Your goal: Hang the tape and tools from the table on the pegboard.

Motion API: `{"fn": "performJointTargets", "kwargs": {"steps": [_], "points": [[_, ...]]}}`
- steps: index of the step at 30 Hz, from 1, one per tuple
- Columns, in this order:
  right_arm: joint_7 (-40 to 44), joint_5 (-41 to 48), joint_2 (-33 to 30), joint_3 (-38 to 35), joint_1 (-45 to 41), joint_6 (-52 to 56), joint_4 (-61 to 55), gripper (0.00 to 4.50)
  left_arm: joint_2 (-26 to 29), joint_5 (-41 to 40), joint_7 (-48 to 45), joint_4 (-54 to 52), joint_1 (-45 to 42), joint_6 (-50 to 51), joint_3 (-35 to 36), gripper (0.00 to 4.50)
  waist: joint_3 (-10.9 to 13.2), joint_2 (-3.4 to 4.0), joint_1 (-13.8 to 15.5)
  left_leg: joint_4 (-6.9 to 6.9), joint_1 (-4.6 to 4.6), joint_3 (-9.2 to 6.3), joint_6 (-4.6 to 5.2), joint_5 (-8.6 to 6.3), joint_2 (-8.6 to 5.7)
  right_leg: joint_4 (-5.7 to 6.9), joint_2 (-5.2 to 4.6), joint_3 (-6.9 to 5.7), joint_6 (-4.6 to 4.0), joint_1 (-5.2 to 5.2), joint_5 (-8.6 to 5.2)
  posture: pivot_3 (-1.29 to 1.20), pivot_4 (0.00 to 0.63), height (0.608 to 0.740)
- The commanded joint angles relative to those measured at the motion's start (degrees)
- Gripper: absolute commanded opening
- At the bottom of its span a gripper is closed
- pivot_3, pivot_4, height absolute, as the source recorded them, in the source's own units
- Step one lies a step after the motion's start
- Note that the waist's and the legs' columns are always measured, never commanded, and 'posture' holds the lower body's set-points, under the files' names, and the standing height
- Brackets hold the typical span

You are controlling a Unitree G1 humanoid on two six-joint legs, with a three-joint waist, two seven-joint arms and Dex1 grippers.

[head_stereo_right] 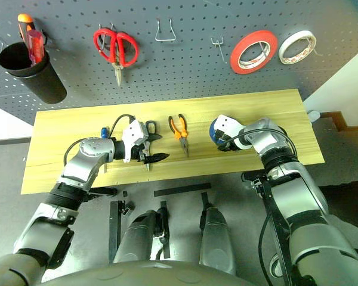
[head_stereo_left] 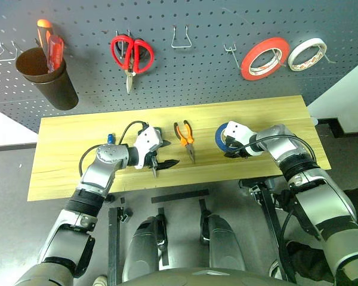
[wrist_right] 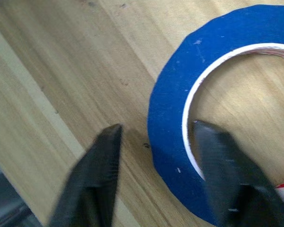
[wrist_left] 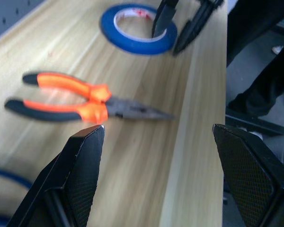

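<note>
The pegboard [head_stereo_left: 197, 71] fills the far wall; it carries a dark cup holding red and orange screwdrivers at far left, red-handled scissors [head_stereo_left: 131, 55], two bare wire hooks [head_stereo_left: 182, 39] near the middle, then a red roll [head_stereo_left: 264, 58] and a white roll [head_stereo_left: 306, 53] at the right. In front of it lies the table [head_stereo_left: 71, 161], light wood.

The right gripper [wrist_right: 156, 175] is over the right part of the table, straddling the wall of the blue tape [head_stereo_left: 221, 138]: one finger sits inside the pale core, the other outside the ring. A gap shows between the outer finger and the roll, so the jaws are narrowed around the wall but not seen to be clamped on it.

The left gripper [wrist_left: 156, 175] hangs above the table's near edge, left of centre, jaws wide apart and holding nothing. The dark-handled scissors [head_stereo_right: 150, 130] lie just beside it, partly hidden. The pliers [head_stereo_left: 187, 138] rest between the two grippers, tip toward the near edge.

Assessment: the tape lies flat and looks light and stiff, with a smooth outer face likely to slide. Pinching across the ring wall, core to rim, is the sound hold and leaves the centre hole free for a hook
</note>
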Motion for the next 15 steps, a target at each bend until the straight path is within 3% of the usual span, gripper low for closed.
{"fn": "performJointTargets", "kwargs": {"steps": [1, 2, 6, 12, 15], "points": [[0.87, -0.89, 0.78, 0.25, 0.35, 0.59, 0.36, 0.82, 0.58, -1.43, 0.11, -3.41, 1.56, 0.04, 1.17, 3.84, 0.00, 0.00, 0.13, 0.00, 0.00, 0.01, 0.00, 0.00, 0.00, -0.01, 0.00, 0.00, 0.00, 0.00, 0.00, 0.02, 0.360, 0.740], [0.97, -0.82, 0.62, -0.09, 0.46, 0.85, -0.30, 0.65, 0.68, -1.72, 0.12, -3.85, 1.89, 0.25, 1.44, 3.84, 0.00, 0.00, 0.21, 0.00, 0.00, 0.01, 0.00, 0.00, 0.00, -0.01, -0.01, 0.00, 0.00, 0.01, 0.00, 0.02, 0.354, 0.740], [2.43, 1.43, -0.68, -2.63, 1.94, 3.16, -5.61, 0.65, 0.98, -2.83, 0.83, -5.65, 3.06, 1.12, 2.66, 3.84, -0.02, 0.01, 0.84, -0.01, 0.00, 0.02, -0.05, 0.02, 0.00, -0.01, 0.01, 0.00, 0.00, 0.00, 0.00, 0.01, 0.317, 0.740], [8.89, 15.07, -7.25, -14.97, 12.73, 20.63, -38.84, 0.64, 3.85, -7.93, -3.90, -11.36, 7.26, -3.59, 6.12, 3.84, -0.23, 0.07, 1.64, 0.03, -0.35, 0.00, -0.07, 0.04, -0.02, -0.05, -0.02, -0.14, 0.02, -0.14, 0.01, -0.03, 0.240, 0.740], [8.56, 20.00, -9.64, -19.79, 17.76, 23.90, -51.06, 0.64, 4.08, -11.74, -6.63, -11.91, 8.14, -6.25, 8.41, 3.84, -0.82, -0.03, 1.86, 0.04, -0.41, 0.03, -0.07, 0.04, -0.07, -0.10, -0.04, -0.19, 0.03, -0.16, 0.01, -0.05, 0.213, 0.740]]}}
